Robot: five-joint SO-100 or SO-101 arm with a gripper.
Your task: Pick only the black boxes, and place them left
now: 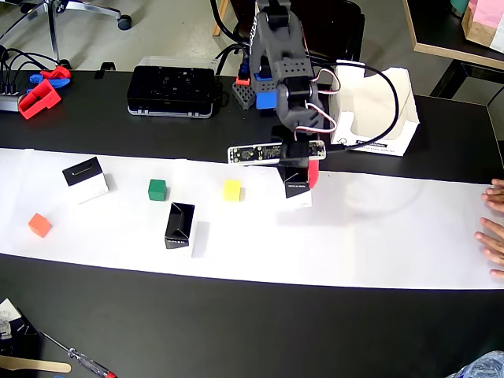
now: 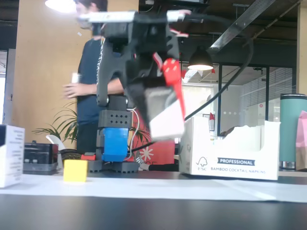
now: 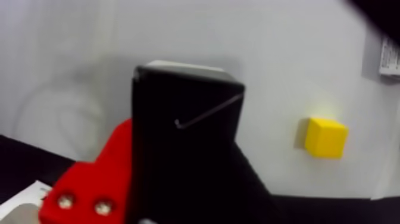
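- Gripper (image 1: 302, 183) is clamped on a black box (image 1: 297, 189), over the white paper strip (image 1: 378, 236), right of centre in the overhead view.
- Fixed view shows what overhead can't: held box (image 2: 165, 112) hangs tilted, clear of the paper, well above table level (red finger (image 2: 171, 79) against its right side).
- Wrist view gives the close-up: box (image 3: 184, 143) fills mid-frame, black face w/ a thin white line mark, red finger (image 3: 98, 184) pressed at its left, yellow cube (image 3: 325, 137) on paper off to the right.
- Overhead alone shows the whole layout; fixed view only catches the yellow cube (image 2: 75, 170) & part of a white-sided carton (image 2: 10, 155) at left edge.
- Count, black boxes: 3 total. One held, one (image 1: 86, 179) upright far left on paper, one (image 1: 179, 225) left of centre nearer the front edge.
- Count, cubes: 3. Green cube (image 1: 157, 189), yellow cube (image 1: 231, 190), orange-red cube (image 1: 39, 224), all on paper, apart from each other.
- 1 napkin box (image 1: 378, 114) (white, torn open) behind paper at right; fixed view reads "BAMBOO COCKTAIL NAPKINS" on it (image 2: 230, 155).
- 1 flat black device (image 1: 172, 90) on the black table behind paper, left of arm base.
- A person's hand (image 1: 494, 228) rests at the overhead's right edge.
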